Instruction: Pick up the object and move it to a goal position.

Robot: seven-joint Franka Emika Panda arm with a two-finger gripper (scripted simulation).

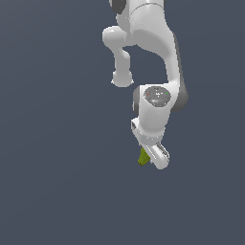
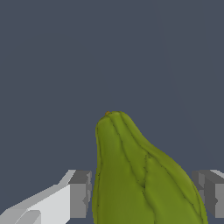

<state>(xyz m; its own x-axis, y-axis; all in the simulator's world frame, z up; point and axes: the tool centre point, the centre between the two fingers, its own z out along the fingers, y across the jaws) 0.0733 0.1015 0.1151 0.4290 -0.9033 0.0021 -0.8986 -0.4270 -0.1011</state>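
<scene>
The object [image 2: 140, 179], an olive-green ribbed blob, is seen in the wrist view standing between the two grey fingers [image 2: 80, 194]. One finger lies just beside its flank; a narrow gap shows at the other, so firm clamping cannot be confirmed. In the exterior view the object [image 1: 142, 157] protrudes from the gripper [image 1: 152, 157] on the exterior view's left, below the white arm [image 1: 153, 110]. No goal marker is visible, and whether the object is lifted off the desk [image 1: 48, 191] cannot be told. The main risk is judged to be slippage: the tapered, lumpy surface offers uneven contact, and the object may rotate or slide out under fast motion.
</scene>
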